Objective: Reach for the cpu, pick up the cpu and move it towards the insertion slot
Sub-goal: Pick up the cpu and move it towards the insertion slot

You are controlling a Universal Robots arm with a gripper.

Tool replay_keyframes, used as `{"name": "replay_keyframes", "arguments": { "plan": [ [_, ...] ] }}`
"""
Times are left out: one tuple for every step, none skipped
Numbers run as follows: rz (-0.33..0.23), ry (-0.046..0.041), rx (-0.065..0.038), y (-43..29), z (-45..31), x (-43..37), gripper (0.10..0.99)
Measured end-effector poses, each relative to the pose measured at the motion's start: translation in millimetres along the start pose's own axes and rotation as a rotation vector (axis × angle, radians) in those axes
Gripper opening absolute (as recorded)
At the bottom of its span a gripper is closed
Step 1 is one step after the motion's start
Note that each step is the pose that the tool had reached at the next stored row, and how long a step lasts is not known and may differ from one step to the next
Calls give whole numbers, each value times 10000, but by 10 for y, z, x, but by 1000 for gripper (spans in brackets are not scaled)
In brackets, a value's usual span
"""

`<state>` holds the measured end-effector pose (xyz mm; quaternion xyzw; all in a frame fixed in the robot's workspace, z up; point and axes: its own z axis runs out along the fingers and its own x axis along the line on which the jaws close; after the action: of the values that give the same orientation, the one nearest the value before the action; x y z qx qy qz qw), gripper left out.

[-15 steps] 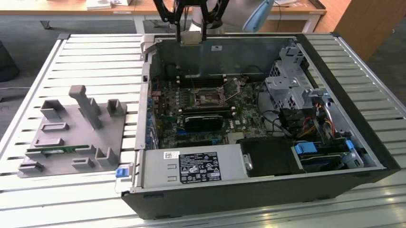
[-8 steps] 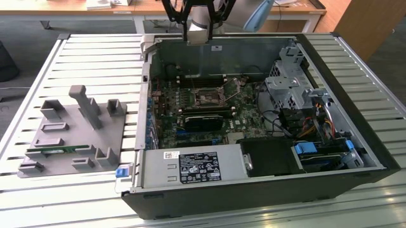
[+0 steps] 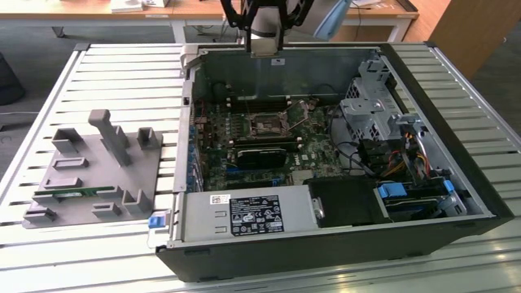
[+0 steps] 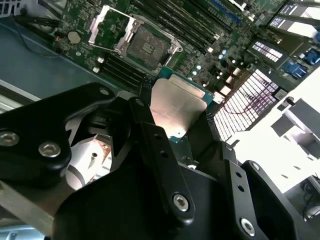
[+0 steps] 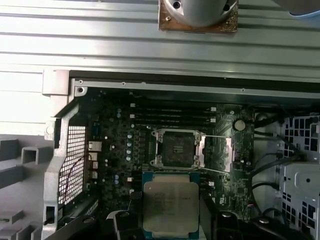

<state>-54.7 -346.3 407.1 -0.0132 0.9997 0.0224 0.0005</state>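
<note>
Lying opened on the slatted counter (image 3: 122, 79), the computer case (image 3: 326, 244) fills the exterior view's centre; its insertion slot (image 5: 176, 148) sits mid-frame in the first wrist view. Lower centre there, the tool (image 4: 170, 125) is clamped on the cpu (image 5: 170, 206).

The socket (image 5: 176, 148) lies open-topped with clear air above it, and the cpu (image 5: 170, 206) held in the gripper (image 5: 167, 220) hangs above the board just short of it. Beside the socket, memory slots (image 5: 170, 116) lie low on one side. In the exterior view a drive cage (image 3: 370, 110) rises to the socket's right, with cables (image 3: 395, 160) near it, and the case wall (image 3: 277, 73) stands behind.
</note>
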Motion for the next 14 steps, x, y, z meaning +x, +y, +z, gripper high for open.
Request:
{"name": "replay_keyframes", "arguments": {
  "plan": [
    [1, -4, 0, 1, 1, -23, 537],
    [0, -8, -1, 1, 1, -47, 537],
    [-1, -13, -1, 2, 2, -68, 537],
    [-2, -18, -2, 2, 3, -89, 537],
    [-1, -24, -3, 2, 4, -114, 537],
    [-1, -28, -2, 2, 4, -138, 537],
    [-1, -32, -2, 1, 5, -162, 537],
    [-3, -37, -2, 1, 6, -182, 537],
    [-3, -41, -3, 0, 6, -190, 537],
    [-2, -42, -4, 0, 6, -190, 537],
    [-2, -43, -3, 0, 6, -190, 537],
    [-2, -42, -3, 1, 6, -190, 537],
    [-2, -43, -3, 1, 6, -190, 537],
    [-2, -43, -3, 1, 6, -190, 537]
  ]
}}
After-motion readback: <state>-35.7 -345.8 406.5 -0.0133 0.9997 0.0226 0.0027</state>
